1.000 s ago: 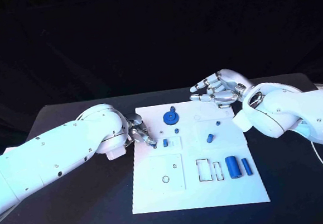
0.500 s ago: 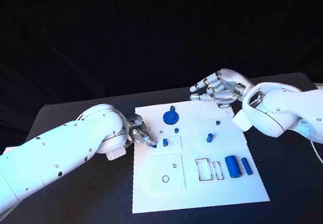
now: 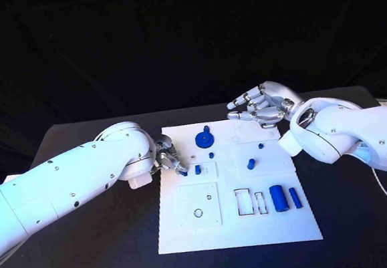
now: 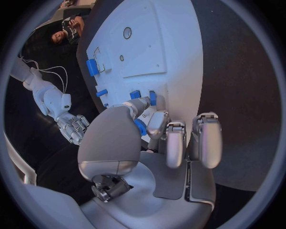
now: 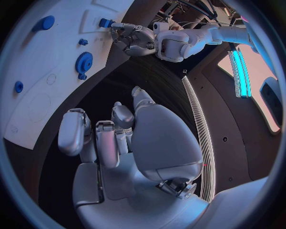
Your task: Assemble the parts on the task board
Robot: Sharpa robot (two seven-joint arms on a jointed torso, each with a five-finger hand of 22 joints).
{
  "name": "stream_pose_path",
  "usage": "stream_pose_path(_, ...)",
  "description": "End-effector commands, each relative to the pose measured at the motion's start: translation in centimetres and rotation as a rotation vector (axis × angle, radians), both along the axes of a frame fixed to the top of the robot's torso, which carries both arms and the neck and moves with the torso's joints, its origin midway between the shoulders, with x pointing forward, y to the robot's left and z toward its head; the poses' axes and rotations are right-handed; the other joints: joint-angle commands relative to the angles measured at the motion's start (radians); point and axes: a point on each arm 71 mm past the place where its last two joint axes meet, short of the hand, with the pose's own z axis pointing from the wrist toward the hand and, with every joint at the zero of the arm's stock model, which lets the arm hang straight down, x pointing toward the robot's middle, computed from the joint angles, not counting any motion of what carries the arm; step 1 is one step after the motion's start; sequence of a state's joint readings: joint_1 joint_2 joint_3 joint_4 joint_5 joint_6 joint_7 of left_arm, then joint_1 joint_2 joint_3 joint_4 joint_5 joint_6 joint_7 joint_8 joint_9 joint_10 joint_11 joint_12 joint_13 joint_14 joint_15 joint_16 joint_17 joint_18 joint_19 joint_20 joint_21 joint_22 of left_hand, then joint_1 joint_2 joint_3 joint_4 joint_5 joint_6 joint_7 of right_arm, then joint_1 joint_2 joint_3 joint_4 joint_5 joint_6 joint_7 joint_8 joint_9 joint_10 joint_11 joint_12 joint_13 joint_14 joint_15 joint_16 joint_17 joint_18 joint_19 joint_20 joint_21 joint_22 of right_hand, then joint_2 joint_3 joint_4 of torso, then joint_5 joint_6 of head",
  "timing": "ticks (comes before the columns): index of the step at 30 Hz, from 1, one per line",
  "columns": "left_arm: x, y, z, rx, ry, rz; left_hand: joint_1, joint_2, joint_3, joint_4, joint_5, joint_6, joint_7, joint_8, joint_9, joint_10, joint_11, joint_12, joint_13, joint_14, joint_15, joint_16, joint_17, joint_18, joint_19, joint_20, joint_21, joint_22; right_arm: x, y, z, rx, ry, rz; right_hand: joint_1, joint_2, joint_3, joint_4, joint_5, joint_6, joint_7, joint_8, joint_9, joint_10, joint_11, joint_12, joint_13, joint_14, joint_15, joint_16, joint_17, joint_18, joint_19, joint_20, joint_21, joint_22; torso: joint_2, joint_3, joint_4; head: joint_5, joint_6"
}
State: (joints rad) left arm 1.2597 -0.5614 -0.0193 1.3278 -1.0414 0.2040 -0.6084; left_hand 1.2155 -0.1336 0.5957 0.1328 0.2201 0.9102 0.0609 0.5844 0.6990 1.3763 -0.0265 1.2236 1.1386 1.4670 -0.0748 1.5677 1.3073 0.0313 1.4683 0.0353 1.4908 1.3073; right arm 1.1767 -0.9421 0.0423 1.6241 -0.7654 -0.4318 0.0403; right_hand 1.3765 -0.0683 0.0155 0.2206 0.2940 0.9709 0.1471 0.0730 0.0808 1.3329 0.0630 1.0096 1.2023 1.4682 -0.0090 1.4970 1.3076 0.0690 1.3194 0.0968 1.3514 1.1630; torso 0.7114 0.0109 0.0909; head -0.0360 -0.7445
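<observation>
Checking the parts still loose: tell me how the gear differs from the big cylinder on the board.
The gear is a flat toothed disc with a raised knob; the big cylinder is a smooth, long bar. The gear sits at the board's far end, between the two hands; the big cylinder lies on its side at the near right, beside a thinner blue piece. Both are blue, and no hand touches either.

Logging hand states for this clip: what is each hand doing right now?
Left hand: fingertips at a small blue part; grip cannot be told.
Right hand: open, holding nothing.
</observation>
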Motion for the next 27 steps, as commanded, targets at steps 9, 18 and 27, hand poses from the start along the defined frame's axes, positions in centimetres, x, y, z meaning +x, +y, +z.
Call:
stream_pose_path(9, -0.31, -0.88, -1.01, 0.053, 0.077, -0.021, -0.071, 0.005, 0.086, -0.088, 0.027, 0.043, -0.026, 0.009, 0.005, 0.023, -0.008, 0.020, 0.032, 0.104, -0.010, 0.003, 0.263, -0.005, 0.047, -0.008, 0.001, 0.181, -0.11, 0.14, -0.03, -0.005, 0.003, 0.016, -0.004, 0.012, -0.010, 0.001, 0.006, 0.006, -0.001, 0.002, 0.002, 0.005, -0.005, 0.006, 0.001, 0.071, -0.005, -0.004, 0.125, 0.018, -0.006, -0.001, -0.004, -0.002, -0.001, 0.0008, 0.0001, -0.003, -0.003)
stream_pose_path(18, -0.10, -0.86, -0.89, 0.091, 0.038, 0.009, -0.119, 0.021, 0.066, -0.059, 0.027, 0.057, -0.032, 0.008, 0.003, 0.030, -0.013, 0.031, 0.045, 0.104, -0.014, 0.003, 0.263, -0.007, 0.052, -0.011, 0.008, 0.190, -0.20, 0.14, 0.01, -0.008, 0.002, 0.017, -0.004, 0.012, -0.010, 0.001, 0.007, 0.006, -0.001, 0.002, 0.002, 0.004, -0.005, 0.004, 0.000, 0.071, -0.005, -0.005, 0.124, 0.018, -0.006, -0.001, -0.005, -0.003, -0.001, 0.0009, 0.0003, -0.004, 0.000)
stream_pose_path(27, -0.13, -1.08, -0.84, 0.099, 0.030, 0.009, -0.142, 0.018, 0.050, -0.051, 0.027, 0.067, -0.037, 0.007, 0.003, 0.039, -0.016, 0.046, 0.062, 0.104, -0.017, 0.003, 0.263, -0.008, 0.055, -0.013, 0.011, 0.193, -0.22, 0.15, 0.00, -0.012, 0.004, 0.021, -0.004, 0.012, -0.011, 0.001, 0.007, 0.006, -0.001, 0.002, 0.002, 0.004, -0.005, 0.004, 0.000, 0.071, -0.005, -0.005, 0.124, 0.019, -0.006, -0.001, -0.005, -0.003, -0.001, 0.0005, 0.0004, -0.004, -0.001)
